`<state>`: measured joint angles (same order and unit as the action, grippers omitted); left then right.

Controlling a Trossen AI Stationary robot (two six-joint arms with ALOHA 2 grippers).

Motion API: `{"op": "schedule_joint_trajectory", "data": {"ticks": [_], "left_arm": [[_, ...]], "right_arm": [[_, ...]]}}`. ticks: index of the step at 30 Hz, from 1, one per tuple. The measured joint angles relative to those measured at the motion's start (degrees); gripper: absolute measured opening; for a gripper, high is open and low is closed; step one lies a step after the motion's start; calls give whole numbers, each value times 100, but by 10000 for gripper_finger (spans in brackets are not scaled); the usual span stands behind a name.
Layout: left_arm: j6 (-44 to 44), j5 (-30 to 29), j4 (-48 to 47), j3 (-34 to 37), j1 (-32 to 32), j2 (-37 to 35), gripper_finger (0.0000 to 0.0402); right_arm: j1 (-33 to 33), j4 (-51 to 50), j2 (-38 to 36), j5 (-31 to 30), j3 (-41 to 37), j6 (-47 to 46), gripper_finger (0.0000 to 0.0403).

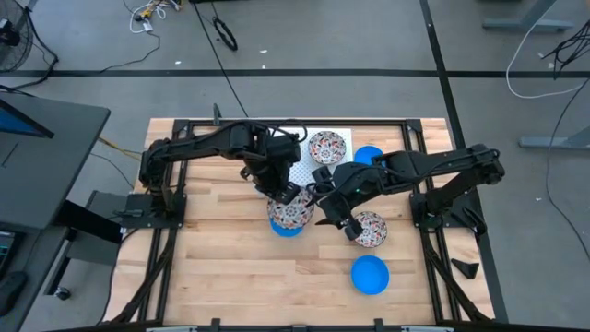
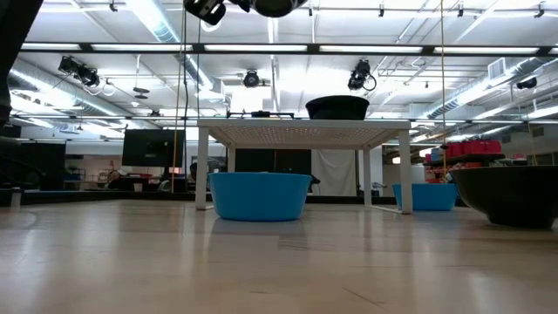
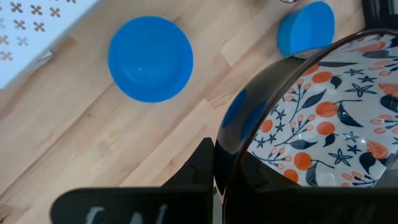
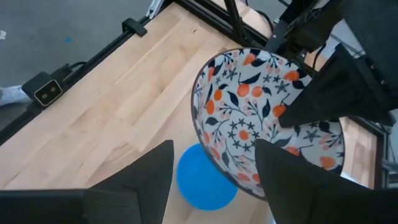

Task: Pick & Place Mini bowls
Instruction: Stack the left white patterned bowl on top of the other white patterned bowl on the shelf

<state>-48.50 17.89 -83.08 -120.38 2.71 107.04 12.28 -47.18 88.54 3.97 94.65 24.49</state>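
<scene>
My left gripper (image 1: 288, 196) is shut on a white floral mini bowl (image 1: 291, 214), which hangs over mid-table, high above a blue mini bowl (image 1: 286, 229) standing on the wood. My right gripper (image 4: 214, 149) hovers open just right of the held bowl (image 4: 261, 118), facing into it, touching nothing. Another floral bowl (image 1: 371, 229) sits on the table under the right arm. A blue bowl (image 1: 370, 274) stands nearer the front edge. A third floral bowl (image 1: 327, 146) rests on the white perforated rack (image 1: 309, 166), and a blue one (image 1: 369, 157) stands beside it. My left gripper holds the floral bowl by its rim (image 3: 231, 146), with one finger (image 4: 311, 106) inside against the patterned wall and the other (image 3: 202, 165) outside on the dark outer wall. The fingers come from above, slanting down. The bowl is lifted clear and tilted.
The rack stands on legs at the table's far middle (image 2: 305, 131), with a dark-looking bowl (image 2: 337, 107) on top. Black frame rails (image 1: 166, 198) run along both table sides. Bare wood lies at the front left (image 1: 230, 277).
</scene>
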Motion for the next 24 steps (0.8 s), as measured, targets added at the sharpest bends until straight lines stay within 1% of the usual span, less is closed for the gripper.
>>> {"op": "schedule_joint_trajectory", "data": {"ticks": [4, 12, 18, 24], "left_arm": [[30, -7, -126, 0, -43, 0, 17], [30, -6, -247, 0, -193, 0, 17], [12, 83, -157, 0, -304, -2, 17], [411, 379, -37, 0, -390, -2, 17]], "right_arm": [[28, 11, 38, -2, -2, 76, 228], [152, 61, 112, -116, -2, 534, 228], [170, 54, 113, -156, -2, 1199, 228], [170, 195, 113, 233, -2, 1866, 228]]}}
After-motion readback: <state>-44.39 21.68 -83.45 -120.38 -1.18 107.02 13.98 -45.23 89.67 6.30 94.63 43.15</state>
